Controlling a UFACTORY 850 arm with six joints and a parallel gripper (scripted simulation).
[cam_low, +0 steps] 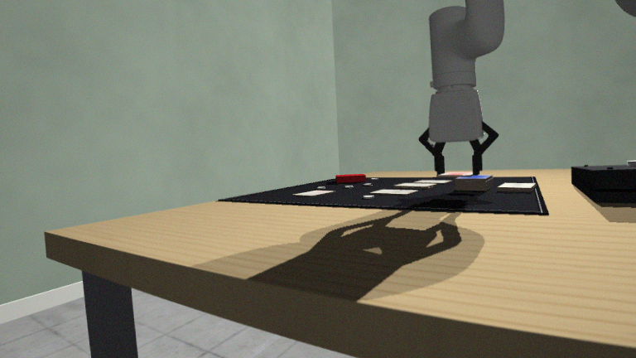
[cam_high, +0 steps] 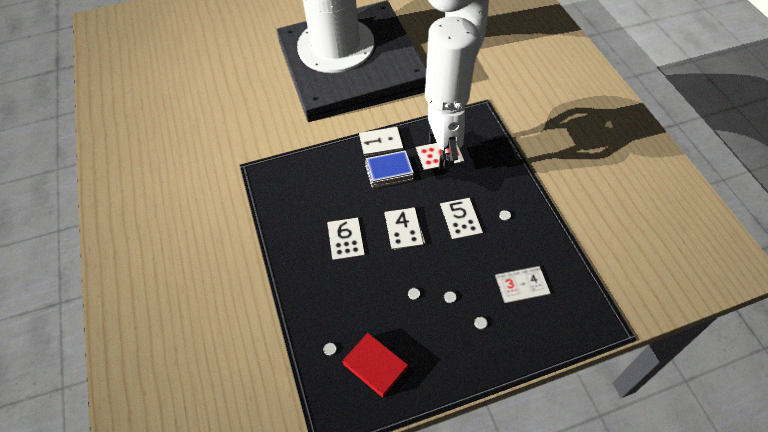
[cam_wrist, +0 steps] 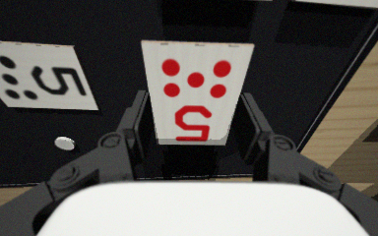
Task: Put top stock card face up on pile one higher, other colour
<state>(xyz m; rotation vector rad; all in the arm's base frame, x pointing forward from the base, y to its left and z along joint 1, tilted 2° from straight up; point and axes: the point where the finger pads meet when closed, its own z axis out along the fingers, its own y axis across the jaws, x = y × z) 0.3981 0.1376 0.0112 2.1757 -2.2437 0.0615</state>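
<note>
My gripper (cam_high: 448,158) is shut on the long edges of a face-up red 5 card (cam_high: 430,155) and holds it flat, low over the black card cloth (cam_high: 436,268), just right of the blue-backed stock (cam_high: 389,169). In the wrist view the red 5 card (cam_wrist: 197,93) sits between the two fingers of the gripper (cam_wrist: 193,123). The side view shows the gripper (cam_low: 457,166) beside the stock (cam_low: 474,181). Three piles lie in a row nearer the front: a black 6 (cam_high: 346,237), a black 4 (cam_high: 404,227) and a black 5 (cam_high: 461,217). The black 5 also shows in the wrist view (cam_wrist: 44,74).
A face-up black 1 card (cam_high: 380,139) lies behind the stock. A small 3-to-4 rule card (cam_high: 521,283) lies at the right. A red block (cam_high: 374,363) sits at the cloth's front. Several white chips are scattered, one (cam_high: 504,214) next to the black 5. The arm's base plate (cam_high: 351,59) stands behind the cloth.
</note>
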